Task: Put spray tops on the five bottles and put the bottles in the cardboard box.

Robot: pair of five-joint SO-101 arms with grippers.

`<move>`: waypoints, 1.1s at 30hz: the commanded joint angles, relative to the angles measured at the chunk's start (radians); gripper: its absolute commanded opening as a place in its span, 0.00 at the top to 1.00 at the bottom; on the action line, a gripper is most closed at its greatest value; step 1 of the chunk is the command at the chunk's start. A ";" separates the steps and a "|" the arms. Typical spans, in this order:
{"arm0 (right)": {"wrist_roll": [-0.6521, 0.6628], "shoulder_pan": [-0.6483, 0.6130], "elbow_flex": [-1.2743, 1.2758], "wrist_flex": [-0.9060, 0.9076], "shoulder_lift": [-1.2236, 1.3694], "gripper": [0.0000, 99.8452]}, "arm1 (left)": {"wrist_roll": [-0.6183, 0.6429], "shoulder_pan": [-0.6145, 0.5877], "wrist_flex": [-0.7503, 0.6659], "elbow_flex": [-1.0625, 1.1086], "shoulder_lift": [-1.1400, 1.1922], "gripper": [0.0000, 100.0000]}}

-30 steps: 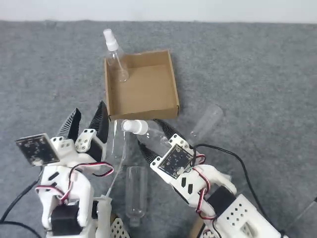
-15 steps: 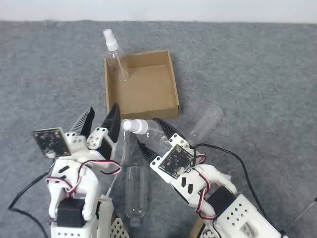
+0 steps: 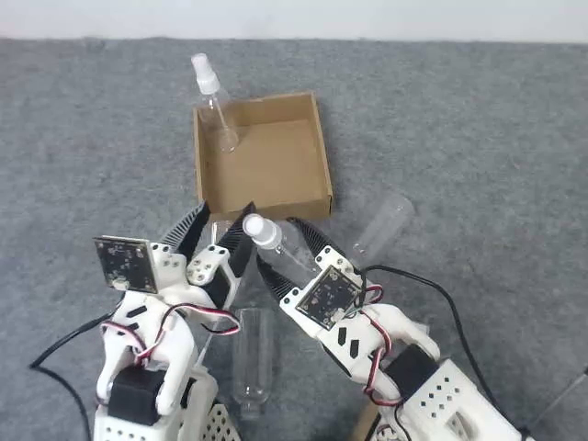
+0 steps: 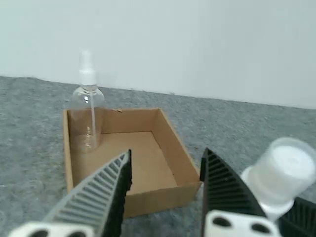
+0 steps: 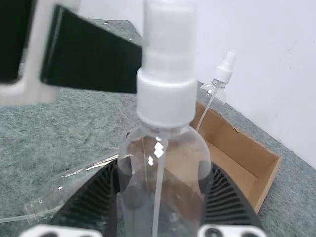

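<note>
Right gripper: I see my right gripper (image 3: pixel 277 244) clamped on the body of a clear bottle (image 5: pixel 160 163), near the middle of the table (image 3: pixel 478 138), just short of the cardboard box's near wall.
Held bottle: it carries a white spray top (image 3: pixel 260 231) and leans toward the box, top end up.
Left gripper: my left gripper (image 3: pixel 226 213) has its jaws spread apart with nothing between them. One black finger sits just beside the spray top; I cannot tell whether they touch.
Cardboard box: the cardboard box (image 3: pixel 322 156) lies open toward the table's far edge, a little left of centre.
Boxed bottle: one capped bottle (image 3: pixel 220 124) stands in the box's far-left corner, leaning against the wall.
Loose bottles: an uncapped bottle (image 3: pixel 253 354) lies on its side near the table's near edge, between my two arms. A second bottle (image 3: pixel 383 223) lies past the box's near-right corner, apart from it.
</note>
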 commanded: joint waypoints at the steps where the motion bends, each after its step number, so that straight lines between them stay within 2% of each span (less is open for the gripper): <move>1: 0.006 0.001 -0.035 -0.015 -0.018 0.91 | -0.003 0.037 0.006 -0.015 -0.020 0.79; 6: 0.006 0.001 -0.035 -0.015 -0.018 0.91 | -0.006 0.072 0.020 -0.015 -0.020 0.79; 11: 0.006 0.001 -0.035 -0.013 -0.018 0.91 | -0.072 0.126 0.066 -0.031 -0.020 0.79; 33: 0.009 0.004 -0.035 -0.013 -0.027 0.91 | -0.071 0.078 0.068 -0.051 -0.020 0.79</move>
